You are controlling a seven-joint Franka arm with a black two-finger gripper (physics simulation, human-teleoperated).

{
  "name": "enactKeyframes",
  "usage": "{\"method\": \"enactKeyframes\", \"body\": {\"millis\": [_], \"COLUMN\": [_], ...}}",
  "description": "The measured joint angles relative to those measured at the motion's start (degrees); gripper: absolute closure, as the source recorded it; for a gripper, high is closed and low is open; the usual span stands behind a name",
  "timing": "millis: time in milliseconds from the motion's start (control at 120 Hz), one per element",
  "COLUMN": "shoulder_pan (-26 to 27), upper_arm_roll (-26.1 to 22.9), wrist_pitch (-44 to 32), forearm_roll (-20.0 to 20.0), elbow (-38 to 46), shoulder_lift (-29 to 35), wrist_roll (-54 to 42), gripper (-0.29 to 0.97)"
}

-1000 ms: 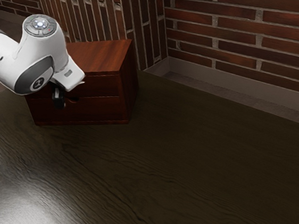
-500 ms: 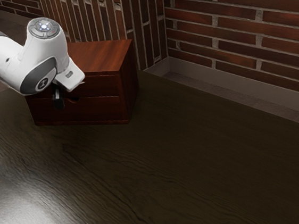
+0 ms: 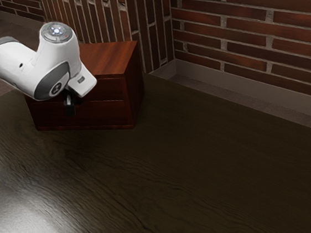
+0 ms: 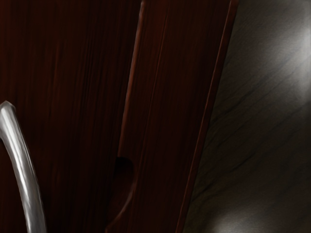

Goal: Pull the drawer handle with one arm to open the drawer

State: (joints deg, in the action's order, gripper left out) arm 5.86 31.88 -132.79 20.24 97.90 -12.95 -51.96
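A small dark-red wooden cabinet [image 3: 108, 59] stands on the dark table by the brick wall, at the exterior view's left. Its drawer front [image 3: 107, 89] looks flush with the cabinet body. My black gripper [image 3: 68, 105] hangs under the white hand, right against the lower part of the cabinet's front. In the wrist view a curved silver drawer handle [image 4: 19, 165] runs close beside the hand, over the dark wood front [image 4: 73, 73]. The white arm hides the left part of the cabinet front in the exterior view.
The dark wooden tabletop [image 3: 194, 170] stretches wide in front of and to the exterior view's right of the cabinet. A brick wall [image 3: 253, 32] with a grey ledge [image 3: 247, 93] closes the back.
My arm and hand have shifted toward the exterior view's right along the cabinet front. The cabinet and its drawer front look unchanged.
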Motion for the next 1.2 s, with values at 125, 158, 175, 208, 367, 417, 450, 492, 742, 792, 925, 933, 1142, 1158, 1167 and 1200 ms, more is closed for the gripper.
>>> {"method": "enactKeyframes", "body": {"millis": [125,158,175,208,367,417,450,492,742,792,925,933,1142,1158,1167,1200], "shoulder_pan": [-0.8,-0.7,-0.6,-0.3,0.4,0.9,1.4,2.1,3.2,3.3,4.0,4.0,4.9,5.0,5.0,5.1], "upper_arm_roll": [-0.1,0.0,0.0,0.0,0.0,0.1,0.2,0.3,0.7,0.7,0.7,0.7,0.7,0.7,0.7,0.7], "wrist_pitch": [-0.2,-0.2,-0.2,-0.2,-0.2,-0.2,-0.1,0.0,0.9,1.1,1.7,1.7,2.3,2.3,2.4,2.4], "forearm_roll": [-0.9,-1.2,-1.4,-1.5,-1.8,-1.9,-1.8,-1.7,-1.3,-1.3,-1.2,-1.2,1.1,1.2,1.2,1.3], "elbow": [-0.1,0.0,0.2,0.6,3.6,4.8,5.4,5.9,9.7,10.5,13.4,13.6,17.6,18.0,18.2,18.9], "shoulder_lift": [-0.7,-0.4,-0.1,0.6,3.3,4.6,5.5,6.6,10.7,11.6,15.0,15.1,20.2,20.6,20.8,21.6], "wrist_roll": [-0.4,-0.5,-0.6,-0.7,-1.0,-1.1,-1.2,-1.2,-1.6,-1.6,-1.7,-1.7,-1.8,-1.8,-1.8,-1.9], "gripper": [-0.01,0.01,0.03,0.05,0.01,0.03,0.03,0.03,0.00,0.00,0.00,0.00,0.00,0.00,0.00,0.00]}}
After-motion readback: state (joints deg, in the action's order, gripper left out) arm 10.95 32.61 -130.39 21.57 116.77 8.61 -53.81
